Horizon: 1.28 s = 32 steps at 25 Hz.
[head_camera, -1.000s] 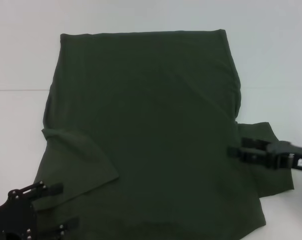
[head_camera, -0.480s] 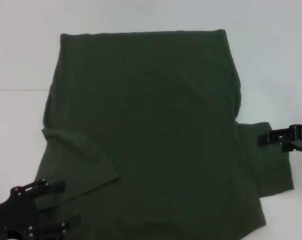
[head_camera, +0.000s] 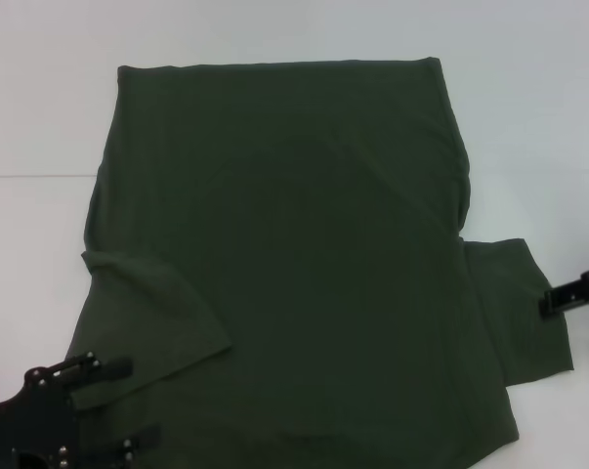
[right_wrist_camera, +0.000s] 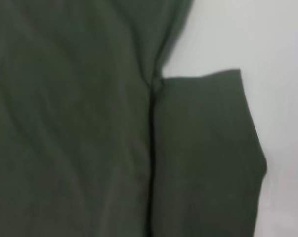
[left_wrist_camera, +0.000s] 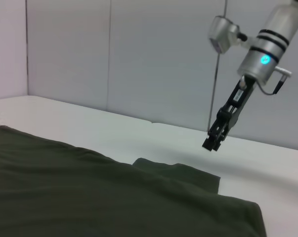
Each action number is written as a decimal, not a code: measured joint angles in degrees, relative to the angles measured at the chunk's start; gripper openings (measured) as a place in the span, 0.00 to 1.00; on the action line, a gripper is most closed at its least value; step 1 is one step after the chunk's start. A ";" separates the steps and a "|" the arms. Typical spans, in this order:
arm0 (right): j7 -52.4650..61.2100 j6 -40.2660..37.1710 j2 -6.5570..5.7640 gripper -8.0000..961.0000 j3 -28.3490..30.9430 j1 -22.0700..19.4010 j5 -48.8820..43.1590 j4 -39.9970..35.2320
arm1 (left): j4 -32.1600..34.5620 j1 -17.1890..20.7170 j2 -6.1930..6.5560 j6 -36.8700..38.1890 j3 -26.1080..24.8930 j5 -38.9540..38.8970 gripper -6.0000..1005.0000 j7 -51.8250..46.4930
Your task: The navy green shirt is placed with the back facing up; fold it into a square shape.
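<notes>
The dark green shirt (head_camera: 284, 244) lies spread on the white table, plain side up. Its left sleeve (head_camera: 157, 313) is folded in over the body. The right sleeve (head_camera: 519, 303) sticks out flat to the side; the right wrist view looks down on this sleeve (right_wrist_camera: 203, 148) and the side seam. My left gripper (head_camera: 128, 403) is open at the near left corner, its fingers over the edge of the folded sleeve. My right gripper (head_camera: 567, 296) is at the right border, just past the right sleeve's outer edge. The left wrist view shows the right gripper (left_wrist_camera: 211, 143) hanging above the table.
White table (head_camera: 528, 117) surrounds the shirt, with bare surface at the far side and to the right. A grey panelled wall (left_wrist_camera: 139, 59) stands behind the table in the left wrist view.
My right gripper has pulled back to the right, from over the shirt's body to beyond the right sleeve. The left gripper has shifted slightly to the right. The shirt has not moved.
</notes>
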 joint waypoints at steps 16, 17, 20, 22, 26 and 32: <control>1.57 9.72 -0.84 0.95 -0.17 0.35 0.32 12.02 | -0.05 0.05 -0.06 0.24 1.24 0.20 0.86 0.17; 1.68 10.03 -0.85 0.95 -0.16 0.46 0.34 12.37 | -0.06 0.05 -0.06 0.24 1.24 0.23 0.86 0.17; 1.93 10.65 -0.98 0.95 -0.16 0.77 0.34 13.22 | -0.06 0.05 -0.12 0.25 1.22 0.30 0.86 0.19; 2.04 11.13 -1.02 0.95 -0.16 0.91 0.34 13.54 | -0.06 0.00 -0.12 0.28 1.21 0.32 0.86 0.20; 2.18 11.99 -1.03 0.95 -0.01 1.12 0.53 14.51 | -0.06 -0.10 -0.12 0.31 1.21 0.34 0.86 0.22; 2.21 13.01 -1.31 0.95 0.02 1.49 0.89 16.41 | -0.02 -0.39 -0.09 0.21 1.21 0.34 0.86 0.24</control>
